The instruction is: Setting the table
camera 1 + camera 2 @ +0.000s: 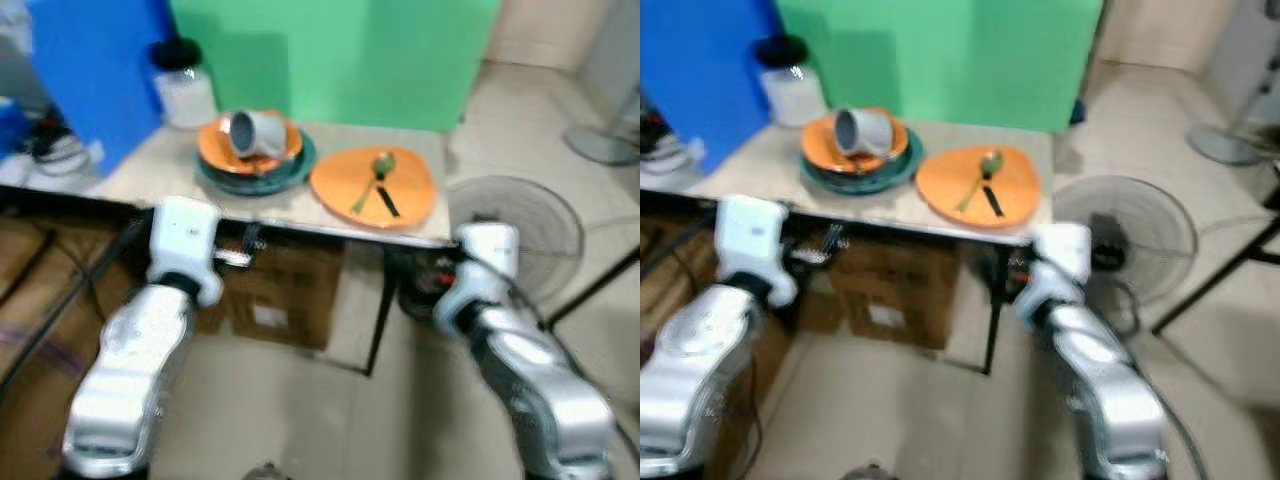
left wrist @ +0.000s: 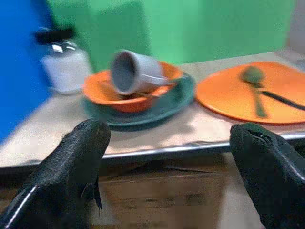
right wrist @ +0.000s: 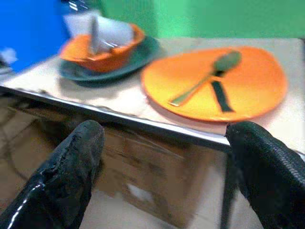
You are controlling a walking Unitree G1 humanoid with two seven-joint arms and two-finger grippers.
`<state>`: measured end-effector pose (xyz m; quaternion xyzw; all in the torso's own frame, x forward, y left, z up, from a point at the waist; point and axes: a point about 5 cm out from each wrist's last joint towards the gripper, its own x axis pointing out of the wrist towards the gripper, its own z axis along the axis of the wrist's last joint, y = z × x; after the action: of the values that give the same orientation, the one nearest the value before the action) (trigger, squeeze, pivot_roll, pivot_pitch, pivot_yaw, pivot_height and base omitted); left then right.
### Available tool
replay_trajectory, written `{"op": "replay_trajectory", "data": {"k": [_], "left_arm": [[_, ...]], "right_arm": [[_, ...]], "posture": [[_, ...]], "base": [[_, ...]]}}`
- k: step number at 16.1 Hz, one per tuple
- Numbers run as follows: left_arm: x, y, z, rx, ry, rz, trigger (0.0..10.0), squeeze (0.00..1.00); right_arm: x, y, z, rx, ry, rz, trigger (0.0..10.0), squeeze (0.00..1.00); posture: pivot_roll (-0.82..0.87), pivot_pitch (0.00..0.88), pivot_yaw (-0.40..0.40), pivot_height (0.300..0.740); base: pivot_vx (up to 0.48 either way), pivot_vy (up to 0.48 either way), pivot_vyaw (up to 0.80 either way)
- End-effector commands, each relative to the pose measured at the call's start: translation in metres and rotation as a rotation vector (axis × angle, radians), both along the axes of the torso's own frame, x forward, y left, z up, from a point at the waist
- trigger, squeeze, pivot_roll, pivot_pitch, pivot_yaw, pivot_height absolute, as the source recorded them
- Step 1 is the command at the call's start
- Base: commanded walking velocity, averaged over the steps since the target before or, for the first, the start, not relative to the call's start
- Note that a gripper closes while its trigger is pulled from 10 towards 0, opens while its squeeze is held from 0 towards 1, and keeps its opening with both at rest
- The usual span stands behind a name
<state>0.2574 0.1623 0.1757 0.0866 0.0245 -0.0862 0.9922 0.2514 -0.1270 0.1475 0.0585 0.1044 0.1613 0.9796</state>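
Poised wide open and empty just off the table (image 1: 420,235) edge: left gripper (image 2: 167,167) facing the cup (image 1: 254,133) stacked upper centre, right gripper (image 3: 167,162) nearer the orange plate (image 1: 372,187), spoon (image 1: 372,178) lengthwise away.

On the bench (image 1: 140,165), the mug (image 1: 253,133) lay tipped in a bowl (image 1: 220,148) stacked on a plate (image 1: 290,172) mid-bench; a jar (image 1: 183,84) sat behind at the back edge, and a plate with spoon (image 1: 380,168) sat near the right corner.
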Motion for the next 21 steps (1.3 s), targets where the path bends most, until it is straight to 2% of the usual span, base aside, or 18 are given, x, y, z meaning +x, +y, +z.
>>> {"op": "replay_trajectory", "data": {"k": [1, 21], "left_arm": [[0.0, -0.007, 0.001, -0.008, 0.003, -0.03, 10.0, 0.0], [0.002, -0.008, 0.0, -0.003, 0.01, -0.057, 10.0, 0.0]], "right_arm": [[0.0, -0.011, -0.002, -0.016, 0.005, -0.047, 10.0, 0.0], [0.012, -0.007, 0.002, -0.017, 0.02, -0.06, 10.0, 0.0]], "posture": [[0.15, 0.0, 0.021, 0.74], [0.15, 0.0, 0.018, 0.74]], "base": [[0.33, 0.0, 0.0], [0.329, 0.0, 0.0]]}}
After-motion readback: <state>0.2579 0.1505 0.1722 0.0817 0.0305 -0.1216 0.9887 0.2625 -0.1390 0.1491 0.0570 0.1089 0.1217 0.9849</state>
